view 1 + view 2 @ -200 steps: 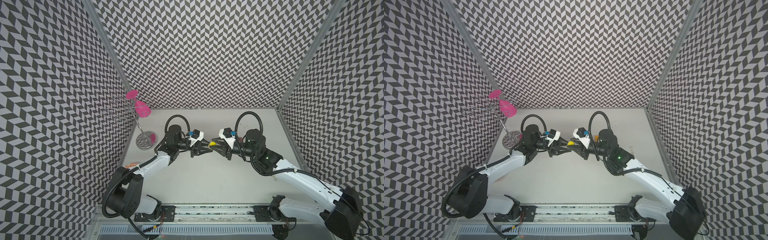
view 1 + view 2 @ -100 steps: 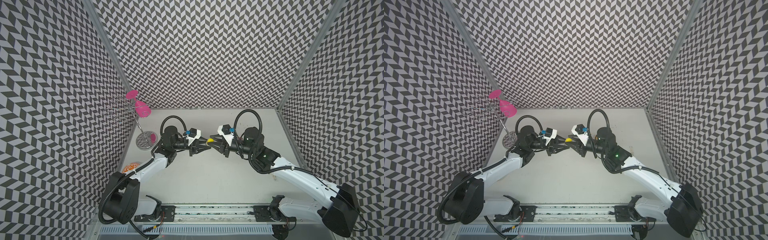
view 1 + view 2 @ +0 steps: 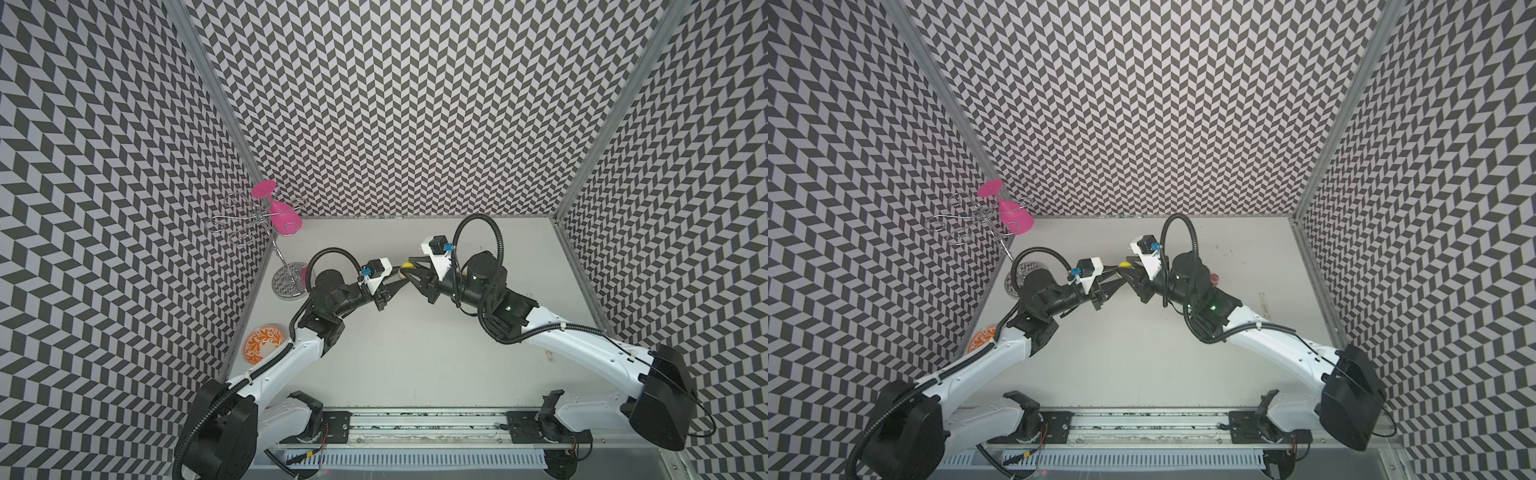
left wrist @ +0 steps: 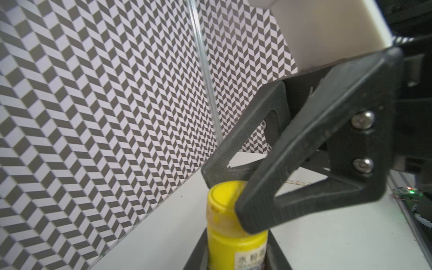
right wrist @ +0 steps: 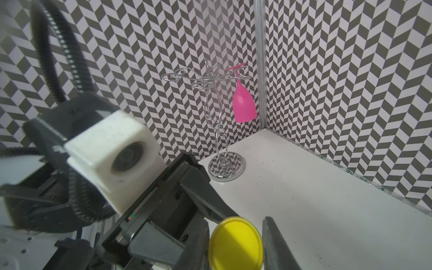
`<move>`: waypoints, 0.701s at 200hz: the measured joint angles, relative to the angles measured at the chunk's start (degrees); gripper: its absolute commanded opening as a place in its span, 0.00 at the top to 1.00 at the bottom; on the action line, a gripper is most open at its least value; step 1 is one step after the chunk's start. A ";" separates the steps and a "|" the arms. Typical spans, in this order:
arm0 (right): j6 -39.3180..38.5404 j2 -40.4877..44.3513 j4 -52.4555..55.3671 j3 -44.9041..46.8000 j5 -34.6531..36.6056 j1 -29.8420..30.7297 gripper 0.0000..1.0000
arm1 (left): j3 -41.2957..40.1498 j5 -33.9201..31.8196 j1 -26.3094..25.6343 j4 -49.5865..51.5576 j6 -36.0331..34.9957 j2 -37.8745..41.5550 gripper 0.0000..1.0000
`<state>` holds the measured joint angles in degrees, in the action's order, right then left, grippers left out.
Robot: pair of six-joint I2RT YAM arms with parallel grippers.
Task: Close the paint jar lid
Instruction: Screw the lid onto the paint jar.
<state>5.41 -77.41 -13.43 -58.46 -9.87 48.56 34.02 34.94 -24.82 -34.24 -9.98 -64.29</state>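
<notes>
Checkered walls; rack, plate aside; left fingers tight on jar, right fingers on lid.

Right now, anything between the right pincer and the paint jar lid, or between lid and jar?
Nothing visible. The right pincer is closed on the rim of the yellow lid, finger on either side. The lid sits on the mouth of the yellow paint jar, whose body the left pincer clamps.
</notes>
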 measured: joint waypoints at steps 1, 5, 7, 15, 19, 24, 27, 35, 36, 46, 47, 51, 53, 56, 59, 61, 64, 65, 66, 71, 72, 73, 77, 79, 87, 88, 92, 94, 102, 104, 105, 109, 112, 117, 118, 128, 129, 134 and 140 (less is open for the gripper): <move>0.28 -0.13 -0.07 -0.13 0.39 0.15 0.78 | -0.04 -0.22 -0.04 0.00 -0.07 0.07 0.76; 0.87 -0.55 -0.22 -0.44 1.36 0.48 0.78 | -0.26 -1.49 -0.15 0.00 -0.24 0.37 0.76; 1.42 -0.81 -0.26 -0.66 2.03 0.72 0.78 | -0.39 -2.27 -0.26 0.00 -0.52 0.57 0.76; 2.99 -1.77 -0.39 -1.46 4.52 1.57 0.79 | -0.72 -4.81 -0.50 0.07 -1.05 1.07 0.76; 3.78 -2.25 -0.46 -1.88 5.68 1.95 0.79 | -0.85 -6.38 -0.68 0.09 -1.22 1.33 0.76; 4.83 -2.86 -0.48 -2.51 7.21 2.40 0.79 | -0.98 -7.82 -0.85 0.13 -1.57 1.60 0.76; 5.53 -3.26 -0.48 -2.86 8.02 2.69 0.79 | -1.09 -8.87 -0.96 0.15 -1.90 1.79 0.76; 7.13 -4.17 -0.52 -3.76 9.94 3.32 0.79 | -1.29 -11.37 -1.22 0.26 -2.43 2.23 0.76; 7.41 -4.31 -0.52 -3.89 10.29 3.43 0.79 | -1.31 -11.54 -1.25 0.28 -2.45 2.27 0.76; 9.38 -5.38 -0.81 -4.66 12.44 4.20 0.79 | -1.44 -14.34 -1.57 0.68 -3.19 2.84 0.76; 9.46 -5.44 -0.81 -4.70 12.59 4.24 0.79 | -1.44 -14.51 -1.60 0.70 -3.23 2.86 0.76; 10.08 -5.75 -0.87 -4.85 13.31 4.48 0.79 | -1.44 -15.63 -1.77 0.96 -3.52 3.02 0.76; 10.47 -5.95 -1.03 -4.94 13.73 4.61 0.79 | -1.44 -16.00 -1.81 1.05 -3.61 3.08 0.76; 10.86 -6.12 -1.22 -5.03 14.27 4.76 0.79 | -1.44 -16.70 -1.90 1.27 -3.74 3.19 0.76; 11.32 -6.32 -1.36 -5.09 14.73 4.94 0.79 | -1.44 -17.40 -2.03 1.46 -3.98 3.30 0.76; 11.67 -6.43 -1.44 -5.11 15.15 5.03 0.79 | -1.44 -17.90 -2.14 1.66 -4.09 3.39 0.76; 11.98 -6.60 -1.55 -5.16 15.56 5.18 0.79 | -1.44 -18.53 -2.27 1.92 -4.22 3.48 0.76; 12.17 -6.67 -1.64 -5.18 15.76 5.25 0.79 | -1.44 -18.73 -2.32 1.97 -4.26 3.50 0.76; 12.26 -6.69 -1.66 -5.18 15.89 5.29 0.79 | -1.44 -18.88 -2.34 2.03 -4.31 3.52 0.76; 12.83 -6.91 -1.73 -5.25 16.61 5.49 0.79 | -1.44 -19.96 -2.62 2.43 -4.57 3.65 0.76; 12.92 -6.95 -1.77 -5.25 16.70 5.51 0.79 | -1.44 -20.11 -2.67 2.49 -4.61 3.65 0.76; 13.07 -6.99 -1.81 -5.27 16.85 5.57 0.79 | -1.44 -20.26 -2.69 2.56 -4.61 3.67 0.76; 13.38 -7.10 -1.84 -5.33 17.25 5.68 0.78 | -1.44 -21.07 -2.93 2.73 -4.85 3.69 0.76; 13.57 -7.19 -1.86 -5.35 17.46 5.70 0.78 | -1.44 -21.49 -2.99 2.84 -4.96 3.72 0.76; 14.21 -7.43 -1.88 -5.55 18.03 5.81 0.75 | -1.44 -22.62 -3.34 3.06 -5.22 3.72 0.76; 14.23 -7.43 -1.88 -5.55 18.05 5.81 0.74 | -1.44 -22.71 -3.37 3.06 -5.25 3.72 0.76; 14.47 -7.52 -1.90 -5.62 18.25 5.86 0.71 | -1.44 -23.17 -3.48 3.15 -5.42 3.72 0.76; 14.53 -7.54 -1.90 -5.62 18.29 5.88 0.69 | -1.44 -23.30 -3.54 3.15 -5.42 3.72 0.75; 14.82 -7.63 -1.95 -5.68 18.60 5.95 0.61 | -1.44 -23.80 -3.69 3.19 -5.60 3.72 0.75; 14.91 -7.65 -1.97 -5.70 18.67 5.97 0.60 | -1.44 -23.82 -3.69 3.19 -5.62 3.72 0.75; 14.97 -7.65 -1.99 -5.70 18.67 5.97 0.59 | -1.44 -23.85 -3.72 3.19 -5.64 3.72 0.75; 15.15 -7.65 -2.05 -5.70 18.69 6.01 0.55 | -1.44 -24.04 -3.72 3.19 -5.64 3.72 0.75; 15.28 -7.63 -2.10 -5.70 18.62 6.05 0.52 | -1.44 -24.65 -3.78 3.17 -5.60 3.72 0.75; 15.34 -7.45 -0.94 -5.60 18.21 6.23 0.49 | -1.42 -26.93 -3.65 2.71 -5.35 3.72 0.75; 15.47 -7.41 -0.72 -5.53 18.18 6.27 0.48 | -1.42 -27.21 -3.56 2.60 -5.33 3.72 0.75; 15.61 -6.97 1.36 -4.33 17.62 7.26 0.43 | -1.29 -30.86 -1.97 1.09 -4.87 3.74 0.75; 15.63 -6.95 1.51 -4.24 17.59 7.32 0.43 | -1.29 -31.15 -1.88 0.98 -4.83 3.76 0.75; 15.63 -6.80 2.45 -3.54 17.51 7.76 0.41 | -1.18 -32.61 -1.11 0.39 -4.55 3.78 0.75; 15.72 -6.56 3.41 -2.67 17.31 8.11 0.39 | -1.05 -34.05 -0.42 -0.07 -4.24 3.74 0.75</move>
<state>21.12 -83.96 -10.02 -61.12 7.44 56.66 32.97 0.89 -25.23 -34.30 -14.22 -60.55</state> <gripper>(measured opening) 0.573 0.321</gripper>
